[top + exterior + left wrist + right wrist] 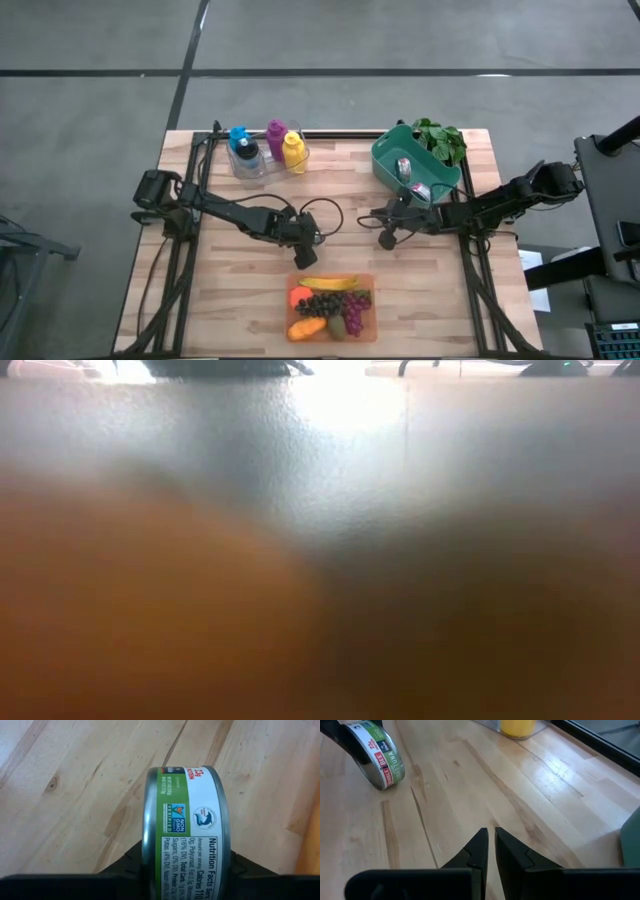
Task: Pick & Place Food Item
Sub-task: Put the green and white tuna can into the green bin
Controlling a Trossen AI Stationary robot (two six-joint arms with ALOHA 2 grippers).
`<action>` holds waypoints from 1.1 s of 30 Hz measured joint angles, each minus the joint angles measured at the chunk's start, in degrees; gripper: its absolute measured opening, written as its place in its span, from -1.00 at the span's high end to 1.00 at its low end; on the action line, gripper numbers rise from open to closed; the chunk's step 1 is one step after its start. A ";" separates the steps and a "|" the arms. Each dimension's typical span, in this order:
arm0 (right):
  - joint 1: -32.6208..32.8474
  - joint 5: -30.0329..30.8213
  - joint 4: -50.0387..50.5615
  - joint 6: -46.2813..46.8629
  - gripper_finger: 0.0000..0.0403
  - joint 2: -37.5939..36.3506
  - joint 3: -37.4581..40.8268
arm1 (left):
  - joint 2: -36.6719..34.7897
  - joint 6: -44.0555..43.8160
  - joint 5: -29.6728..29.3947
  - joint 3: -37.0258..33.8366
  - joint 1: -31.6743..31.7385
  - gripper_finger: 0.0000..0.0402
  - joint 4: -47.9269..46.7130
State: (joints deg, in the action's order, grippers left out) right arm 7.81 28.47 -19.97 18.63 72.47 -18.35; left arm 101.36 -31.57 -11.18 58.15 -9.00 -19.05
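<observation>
your left pincer (306,240) has the tuna can (186,827) gripped
placing it remains; the right pincer (490,849) waits clenched, empty, over the table (250,300)

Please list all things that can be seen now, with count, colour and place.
Round metal tuna can with green and white label: 1, silver, table centre, held on edge.
Clear plastic holder with bottles: 1; blue, magenta, yellow bottles; far left of table.
Green plastic basket: 1, far right, holds two cans, leafy greens behind it.
Orange tray of toy fruit: 1, near edge.
Wooden table: 1, light.
Left gripper: dark, fingers clamped on the can.
Right gripper: dark, fingers shut, empty, near the basket.
</observation>
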 joint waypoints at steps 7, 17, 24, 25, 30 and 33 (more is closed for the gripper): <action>0.00 0.00 -0.04 0.66 0.86 0.00 0.00 | 0.00 0.00 0.04 0.00 0.02 0.26 -0.02; 0.04 -0.02 -0.04 0.63 0.86 0.00 0.00 | 0.00 0.04 0.02 0.00 0.05 0.35 0.00; 0.04 -0.04 -0.06 -0.61 0.86 0.00 0.00 | 0.00 0.06 0.02 0.00 0.05 0.35 0.00; 0.04 -0.04 -0.04 -0.61 0.86 0.00 0.00 | 0.00 0.04 0.02 0.00 0.05 0.35 -0.02; 0.04 -0.07 -0.04 -0.61 0.86 0.00 0.00 | 0.00 -0.04 0.04 0.00 0.07 0.35 0.55; 0.04 -0.07 -0.06 -0.61 0.86 0.00 0.00 | 0.00 0.26 0.08 0.02 0.07 0.35 3.21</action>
State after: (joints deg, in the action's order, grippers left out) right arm 7.86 28.40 -20.03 18.02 72.47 -18.35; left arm 101.36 -31.31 -11.10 58.17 -8.93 -15.84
